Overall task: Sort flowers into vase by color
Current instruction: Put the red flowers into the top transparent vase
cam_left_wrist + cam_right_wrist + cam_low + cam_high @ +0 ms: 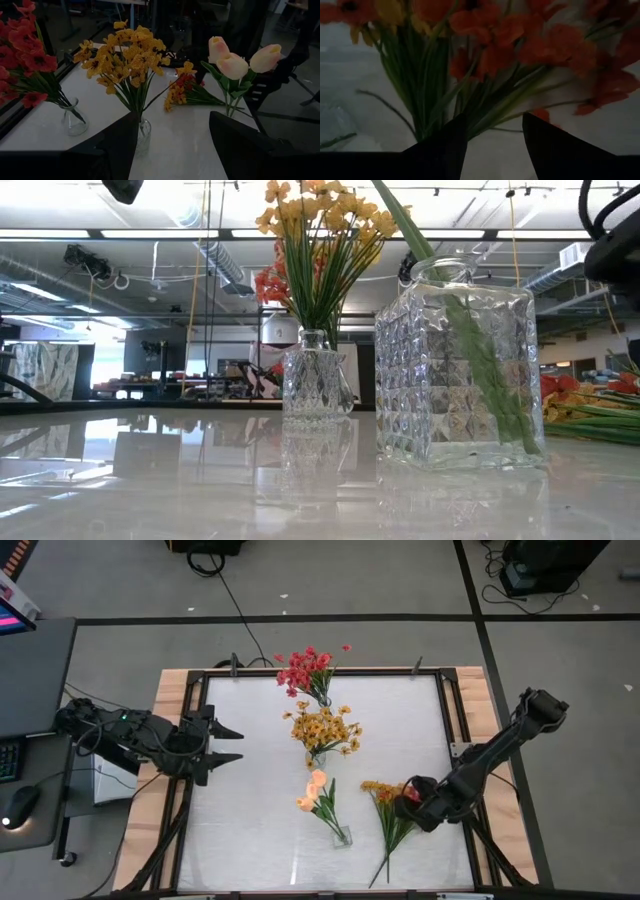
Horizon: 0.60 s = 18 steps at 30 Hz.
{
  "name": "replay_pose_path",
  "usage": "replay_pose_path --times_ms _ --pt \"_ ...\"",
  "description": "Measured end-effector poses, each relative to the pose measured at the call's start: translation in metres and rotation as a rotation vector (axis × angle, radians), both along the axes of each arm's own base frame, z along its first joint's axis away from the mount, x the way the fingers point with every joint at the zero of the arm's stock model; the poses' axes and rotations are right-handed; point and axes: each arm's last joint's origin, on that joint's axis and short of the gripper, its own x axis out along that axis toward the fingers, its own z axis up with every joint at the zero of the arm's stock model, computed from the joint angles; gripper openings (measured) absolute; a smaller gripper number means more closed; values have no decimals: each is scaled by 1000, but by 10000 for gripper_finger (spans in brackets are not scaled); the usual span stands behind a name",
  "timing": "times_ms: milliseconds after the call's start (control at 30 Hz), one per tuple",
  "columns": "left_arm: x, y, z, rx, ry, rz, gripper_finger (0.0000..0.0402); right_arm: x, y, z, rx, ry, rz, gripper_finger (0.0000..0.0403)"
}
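Right gripper [418, 798] spread, low over the loose mixed red and yellow sprigs [392, 810] lying on the surface [250, 830], nothing pinched yet. Left gripper [228, 744] spread, parked at the left edge. Risk: stems overlap, so closing here likely grabs both colours; the tulip vase [341, 834] is near and could tip

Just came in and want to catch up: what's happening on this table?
A two-armed robot is sorting artificial flowers into glass vases by color. Three vases are already filled: red flowers at the far edge, yellow flowers in the middle, peach tulips nearer. A loose bunch of mixed flowers lies on the table, and the right gripper, open, is down over its blossoms. The left gripper waits open at the left side.
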Motion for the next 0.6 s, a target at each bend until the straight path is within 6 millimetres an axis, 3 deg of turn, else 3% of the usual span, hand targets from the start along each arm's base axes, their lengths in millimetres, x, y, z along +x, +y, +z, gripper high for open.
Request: replay_pose_path --times_ms 433,600 --pt "0 0 0 0 0 0 249 22 9 -29 -4 18 -26 197" --pt "0 0 0 0 0 0 249 22 13 -33 10 34 6 177"
